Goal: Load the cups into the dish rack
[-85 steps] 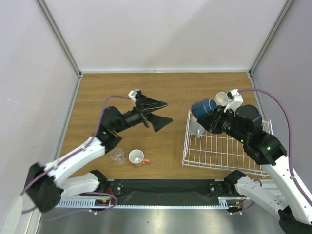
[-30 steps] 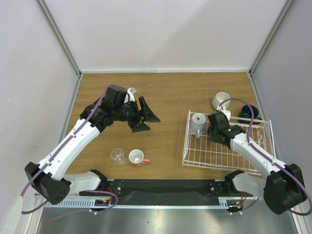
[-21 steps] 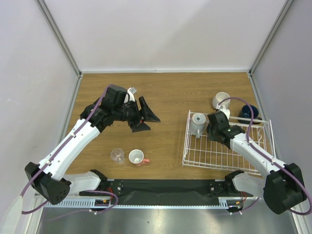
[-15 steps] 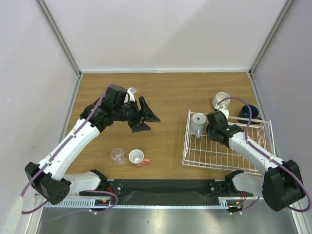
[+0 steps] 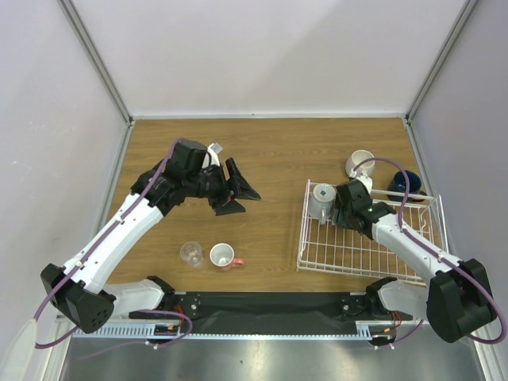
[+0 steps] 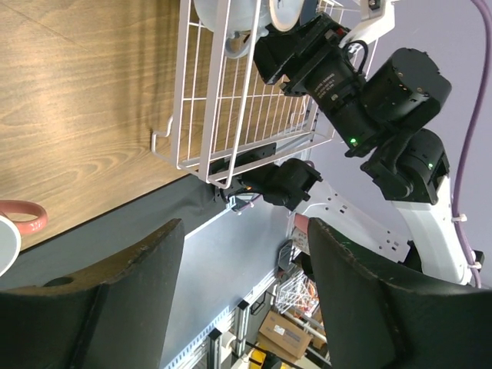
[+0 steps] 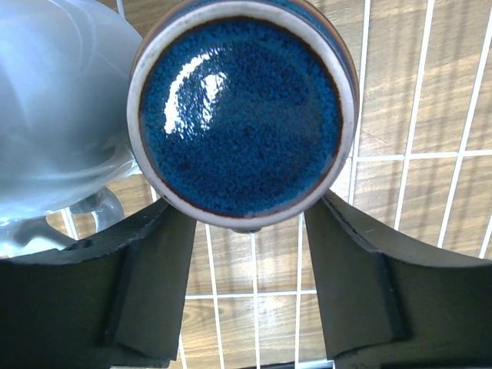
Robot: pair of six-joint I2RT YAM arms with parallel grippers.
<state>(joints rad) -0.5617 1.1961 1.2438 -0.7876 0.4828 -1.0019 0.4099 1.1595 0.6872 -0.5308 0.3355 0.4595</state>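
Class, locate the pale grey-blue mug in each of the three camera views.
Top external: pale grey-blue mug in the far-left corner of the dish rack.
Left wrist: mug at the top edge, behind rack wires.
Right wrist: mug at the left edge, beside the dark blue cup.
Shared landmark: the dish rack's white wires.

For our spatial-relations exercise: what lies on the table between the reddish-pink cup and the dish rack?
Nothing: the top view shows only bare wooden table between the reddish-pink cup and the dish rack.

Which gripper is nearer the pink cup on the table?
Left. The left gripper sits open beyond the pink cup; the right gripper is over at the dish rack, letting go of a dark blue cup.
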